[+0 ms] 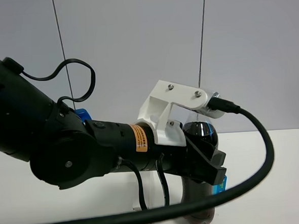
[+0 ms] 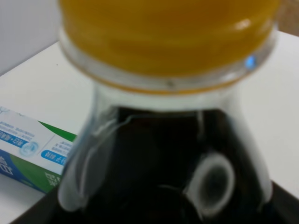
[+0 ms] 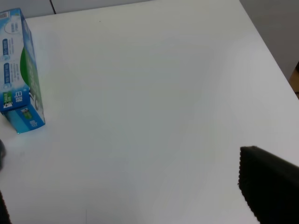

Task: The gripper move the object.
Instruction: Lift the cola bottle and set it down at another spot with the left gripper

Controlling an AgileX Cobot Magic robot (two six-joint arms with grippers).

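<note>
The cola bottle (image 1: 203,132) stands right inside the reach of the left end effector (image 1: 213,168). The black jaws flank its upper body just below the shoulder, and in the left wrist view its yellow-orange cap (image 2: 168,32) and clear neck fill nearly everything. We cannot tell whether the jaws are already pressing on the plastic or only bracketing it, because the contact itself is hidden. The right end effector (image 3: 124,186) hangs spread apart over bare desk (image 3: 154,93), holding nothing.

We judge the bottle to be fairly heavy, since dark liquid rises almost to the neck. The wall is thin, smooth plastic, so it is slippery and gives a little under squeeze, though the fill should stiffen it. Tall and narrow, it will tip readily if pushed near the top. The sloping shoulder would let the jaws slide upward. We would rather take hold on the straight body just below the shoulder, closing firmly and squarely, and keep the bottle upright while moving.

A toothpaste box (image 2: 28,156) lies on the desk just beyond the bottle, off to one side of the left end effector. A low sideways move risks clipping it.
</note>
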